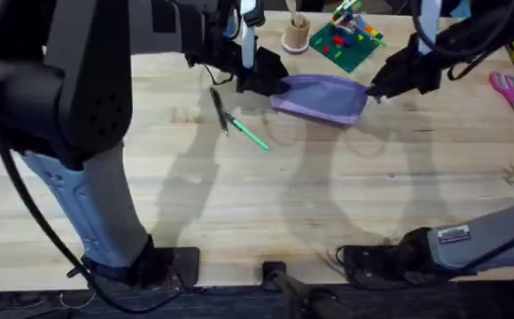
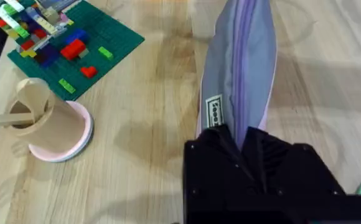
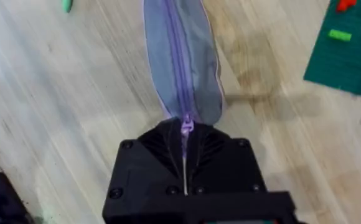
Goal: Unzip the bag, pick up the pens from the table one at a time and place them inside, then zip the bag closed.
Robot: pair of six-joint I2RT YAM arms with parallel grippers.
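**Now both claws hold the bag's ends**

I have the left claw (image 2: 249,146) pinched shut on one end of the bag (image 1: 321,97). The right claw (image 3: 185,146) is closed on the zipper pull (image 3: 185,127) at the other end. I think this keeps it tight for unzipping. It looks soft, purple and zipped. The pens (image 1: 239,124) lie on the desk (image 1: 284,204), near my left claw.
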